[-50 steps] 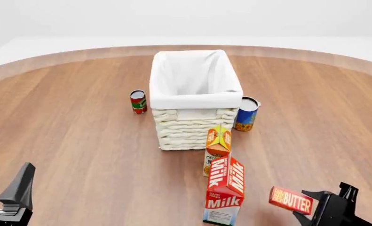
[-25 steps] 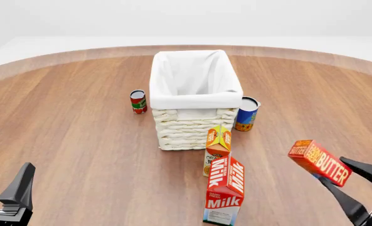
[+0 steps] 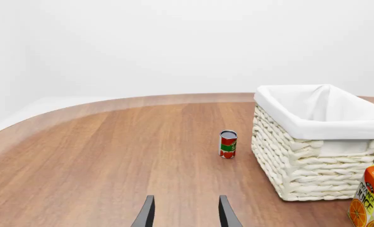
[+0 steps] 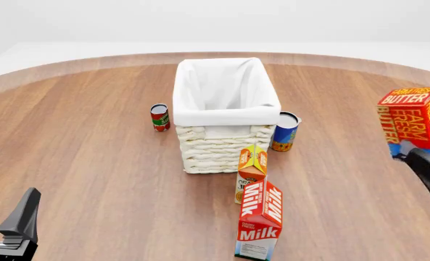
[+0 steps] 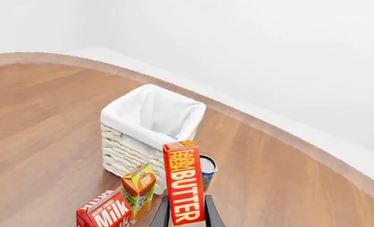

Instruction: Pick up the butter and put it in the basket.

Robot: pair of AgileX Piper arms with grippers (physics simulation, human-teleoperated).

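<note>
Butter [image 4: 415, 122] is way up now, big jump from half a sec ago: it was low at the near right beside the milk, tilted; now it stands on end high at the right edge, lifted well clear of the table [image 4: 84, 141]. Right gripper [image 5: 185, 218] is clamped on it, fingers either side of the box's lower end in the right wrist view. Means the pick is done, carry phase is on; what's left, I'd say, is swinging left and far to get over the basket [image 4: 225, 117] & letting go.

Basket sits mid-table, open top, white liner, nothing seen inside. Butter is well apart from it, off to the right.

In the way: blue can [image 4: 284, 131] touching or just beside the basket's right wall, on the direct line from the butter. Orange juice carton [image 4: 251, 172] stands just in front of the basket's near wall, milk carton [image 4: 260, 220] nearer still. At this height the butter looks clear of all three, but a low pass could clip the can.

Red can [image 4: 160, 117] to the basket's left, no issue.

Left gripper [image 3: 185, 215] parked near left, fingers apart, holding nothing.
</note>
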